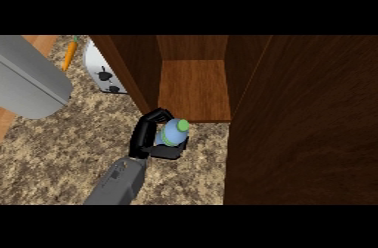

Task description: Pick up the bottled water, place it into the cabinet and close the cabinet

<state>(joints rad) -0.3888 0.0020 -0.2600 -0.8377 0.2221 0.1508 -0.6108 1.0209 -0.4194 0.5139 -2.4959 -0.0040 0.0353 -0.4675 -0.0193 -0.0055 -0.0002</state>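
Bottle (175,131) in hand, seen almost end-on from above: its green cap faces up toward the camera, so its long axis runs close to vertical, with the cap end leaning slightly toward the cabinet (303,117). The pale blue body shows below the cap, partly hidden by black fingers.

One hand (151,137) shows, rising from a grey forearm (118,184) that enters from the lower edge and slants up and to the right. Which hand it is cannot be told from this view alone; the other hand does not show. Its fingers arch over the bottle's left side and top, while the thumb side wraps below and to the right, so the hand is curled around the bottle and holds it above the speckled counter (66,147).

Bottle and hand sit just in front of the cabinet's open compartment, near the front edge of the wooden shelf (196,89), not yet inside. A dark wooden door (317,142) fills the right side. At upper left lie a grey curved object (29,82), an orange carrot (70,54) and a white toaster (100,72).
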